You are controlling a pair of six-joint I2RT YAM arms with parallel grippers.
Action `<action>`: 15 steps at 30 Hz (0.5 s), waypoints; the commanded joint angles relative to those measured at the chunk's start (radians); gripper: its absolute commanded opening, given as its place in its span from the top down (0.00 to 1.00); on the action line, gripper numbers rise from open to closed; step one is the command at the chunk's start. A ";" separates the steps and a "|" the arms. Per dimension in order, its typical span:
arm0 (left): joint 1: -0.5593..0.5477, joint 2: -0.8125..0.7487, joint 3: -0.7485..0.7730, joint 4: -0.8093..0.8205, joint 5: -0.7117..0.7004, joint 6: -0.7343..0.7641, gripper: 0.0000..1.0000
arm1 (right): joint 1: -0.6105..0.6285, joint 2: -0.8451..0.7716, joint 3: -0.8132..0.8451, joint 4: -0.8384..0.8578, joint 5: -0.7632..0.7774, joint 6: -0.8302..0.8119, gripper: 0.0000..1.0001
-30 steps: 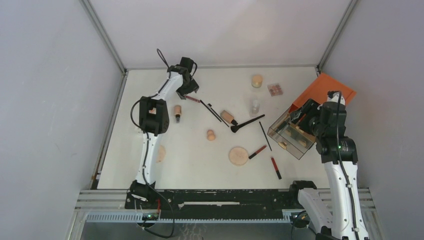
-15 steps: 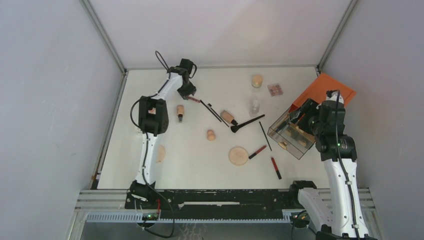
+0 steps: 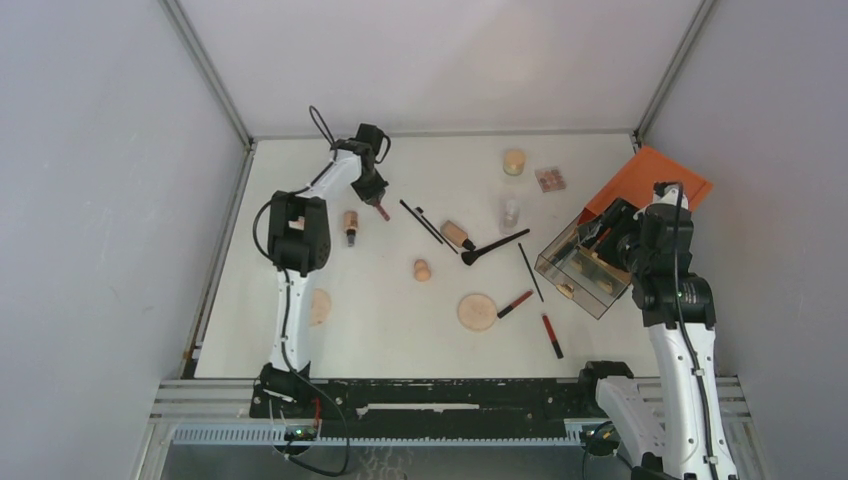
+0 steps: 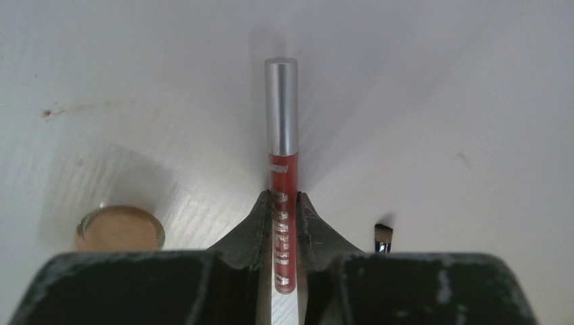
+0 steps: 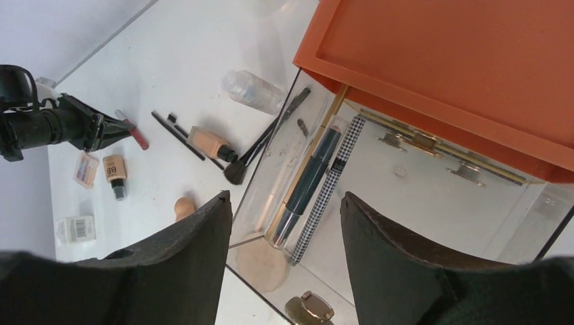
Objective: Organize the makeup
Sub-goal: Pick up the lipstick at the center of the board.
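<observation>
Left claw [image 4: 283, 203]: clamped near the middle of the red lip-gloss tube [image 4: 282, 128], at the far left of the worktop [image 4: 440, 101]. Risk: the silver-capped end overhangs, so the tube may pivot or slip when lifted. Right claw [image 5: 284, 203]: apart, empty, beside the drawer box [image 5: 433, 61].

Bright even overhead light, soft faint shadows, sharp overhead view, wrist views blurred at near edges

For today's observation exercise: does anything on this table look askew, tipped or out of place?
Yes. One peach bottle near the left pincer, which grips a red lip gloss, and a second peach bottle mid-table lie on their sides. The clear drawer box sits askew to the table but stands flat.
</observation>
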 commanded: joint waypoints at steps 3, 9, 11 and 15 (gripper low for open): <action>-0.003 -0.263 -0.157 0.162 0.078 0.144 0.94 | -0.002 -0.025 0.090 0.056 -0.112 0.044 0.33; -0.068 -0.556 -0.359 0.284 0.305 0.422 0.91 | 0.006 -0.002 0.193 0.134 -0.275 0.087 0.33; -0.115 -0.661 -0.432 0.318 0.424 0.478 0.91 | 0.041 0.015 0.199 0.186 -0.318 0.124 0.33; -0.202 -0.823 -0.604 0.402 0.622 0.507 0.92 | 0.212 0.075 0.198 0.268 -0.234 0.143 0.31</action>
